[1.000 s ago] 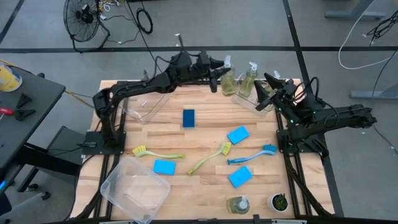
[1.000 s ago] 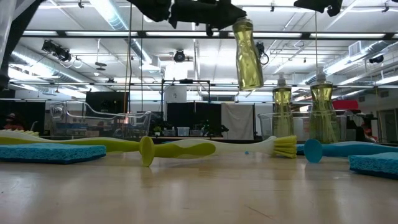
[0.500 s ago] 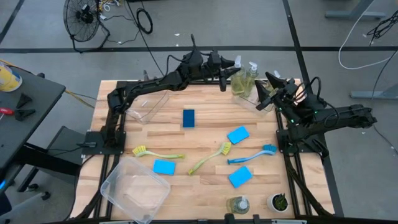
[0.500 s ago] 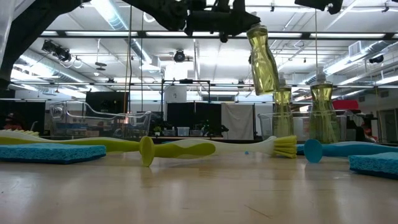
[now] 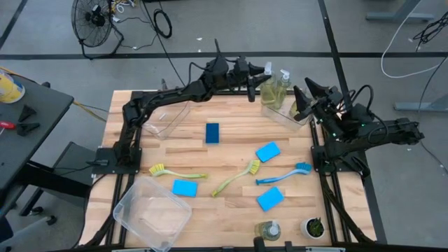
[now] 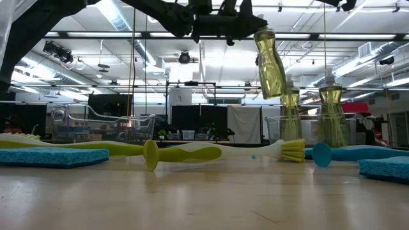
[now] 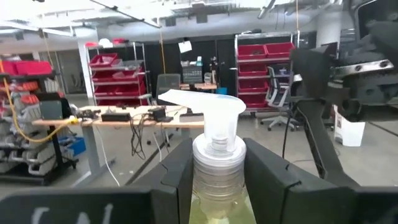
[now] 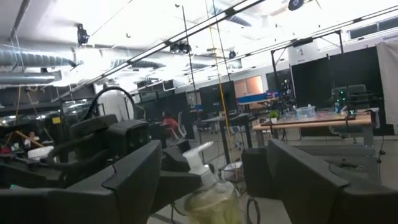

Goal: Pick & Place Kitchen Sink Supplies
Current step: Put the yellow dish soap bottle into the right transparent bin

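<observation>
The pump bottle of yellow-green soap (image 6: 270, 62) hangs tilted in the air above the clear bin (image 5: 283, 112) at the tabletop's (image 5: 210, 157) far right corner, where two more bottles seem to stand. To do this well, right the bottle, lower it into free space, then release. The left pincer (image 5: 255, 77) is clamped on its neck. The right pincer (image 5: 302, 103) waits beside the bin, fingers spread and empty.

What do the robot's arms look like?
Both arms are black, thin and jointed. The left arm has black cables along it. The right arm shows tiny green lights. Each ends in two flat, dark fingers.
</observation>
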Robot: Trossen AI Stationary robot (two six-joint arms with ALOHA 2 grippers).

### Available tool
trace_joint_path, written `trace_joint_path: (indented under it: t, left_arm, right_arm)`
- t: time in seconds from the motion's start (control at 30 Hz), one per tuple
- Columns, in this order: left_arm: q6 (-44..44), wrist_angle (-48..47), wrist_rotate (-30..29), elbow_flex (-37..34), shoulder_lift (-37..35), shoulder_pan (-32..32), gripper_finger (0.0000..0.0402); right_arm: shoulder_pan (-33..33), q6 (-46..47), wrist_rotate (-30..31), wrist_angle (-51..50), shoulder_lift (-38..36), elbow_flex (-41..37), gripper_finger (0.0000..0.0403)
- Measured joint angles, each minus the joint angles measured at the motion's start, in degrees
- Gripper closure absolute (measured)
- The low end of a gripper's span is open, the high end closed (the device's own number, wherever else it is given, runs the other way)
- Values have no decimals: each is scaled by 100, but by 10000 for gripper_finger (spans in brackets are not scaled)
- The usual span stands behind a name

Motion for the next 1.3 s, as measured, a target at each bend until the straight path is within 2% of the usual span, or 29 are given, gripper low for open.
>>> trace_joint_path:
  t: [0.4,0.63,0.83,1.13,1.3]
  left_arm:
    - [-65,117,42,-4,65,9,284]
    - [-161,-30,182,-4,43,-42,284]
    - [-177,-515,184,-4,41,-116,284]
    - [244,-1291,234,-4,39,-399,284]
    - [289,-1402,144,-90,56,-554,284]
  right_arm:
    - [0,0,1,-41,0,0,111]
    - [0,351,8,-733,7,2,111]
    - [0,503,8,-834,1,2,111]
    - [0,501,8,-987,4,2,111]
    - [0,501,8,-1135,2,2,111]
